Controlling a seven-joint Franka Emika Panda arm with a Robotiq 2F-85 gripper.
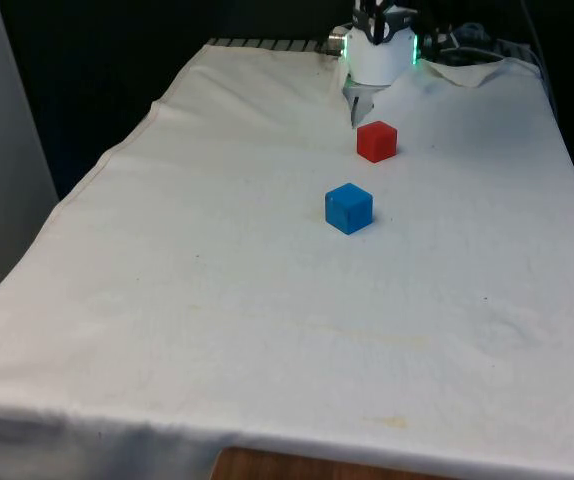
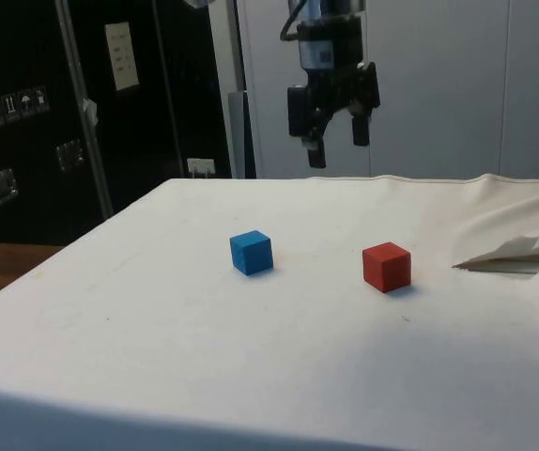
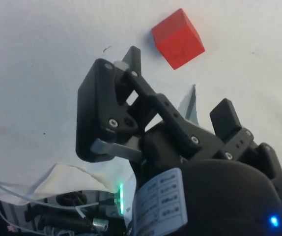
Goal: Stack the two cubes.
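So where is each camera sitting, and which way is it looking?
Front view: looks along the table at the red cube and blue cube; the robot's base shows at the far end.
Side view: looks across from the table's side; the gripper hangs open above the cloth.
Wrist view: rides on the arm, looking down past the fingers at the red cube.
All three share the red cube.

I see the worktop point(image 1: 217, 330) under white cloth, matt, w/ creases and faint stains; bare wood at its near edge. Red cube point(image 1: 377, 141) and blue cube point(image 1: 348, 208) look smooth, matt, approx. plastic or painted. Tool point(image 2: 333, 146) is black matt plastic w/ small metal screws; paper label on body.
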